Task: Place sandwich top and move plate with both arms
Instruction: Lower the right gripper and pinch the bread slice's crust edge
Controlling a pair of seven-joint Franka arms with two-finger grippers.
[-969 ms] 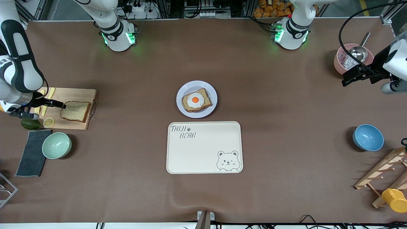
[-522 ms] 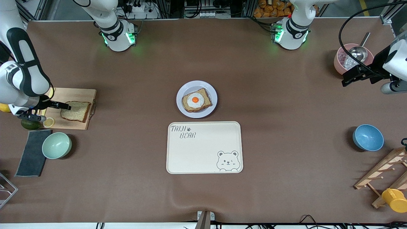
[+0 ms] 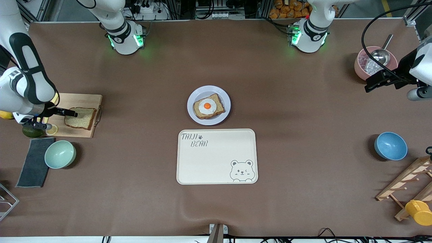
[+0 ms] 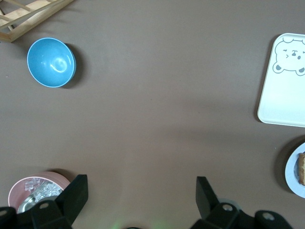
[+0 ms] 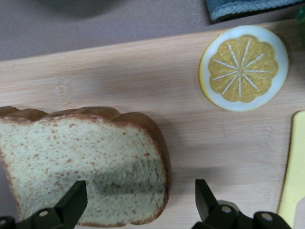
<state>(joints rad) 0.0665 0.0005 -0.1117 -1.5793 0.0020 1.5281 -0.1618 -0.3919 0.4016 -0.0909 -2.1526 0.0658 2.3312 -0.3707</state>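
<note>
The sandwich top (image 3: 82,118) (image 5: 81,157), a speckled brown slice, lies flat on a wooden cutting board (image 3: 84,100) at the right arm's end of the table. My right gripper (image 3: 64,121) (image 5: 138,200) is open just above the slice's crust edge, one finger over the bread and one over bare board. The lavender-white plate (image 3: 223,93) (image 4: 291,175) sits mid-table, carrying a bread slice with a fried egg (image 3: 207,106). My left gripper (image 3: 367,89) (image 4: 141,193) hangs open and empty over bare table beside a pink bowl (image 3: 360,69) (image 4: 16,190).
A bear-print tray (image 3: 216,162) (image 4: 285,95) lies nearer the camera than the plate. On or by the board: lemon slice (image 5: 244,67), avocado (image 3: 32,131), mint bowl (image 3: 60,154), grey cloth (image 3: 33,163). Blue bowl (image 3: 390,145), wooden rack (image 3: 406,180) and yellow cup (image 3: 418,212) occupy the left arm's end.
My right gripper has lowered toward the bread slice and now reaches over its edge. The left arm has drifted slightly outward; both grippers stay open.
</note>
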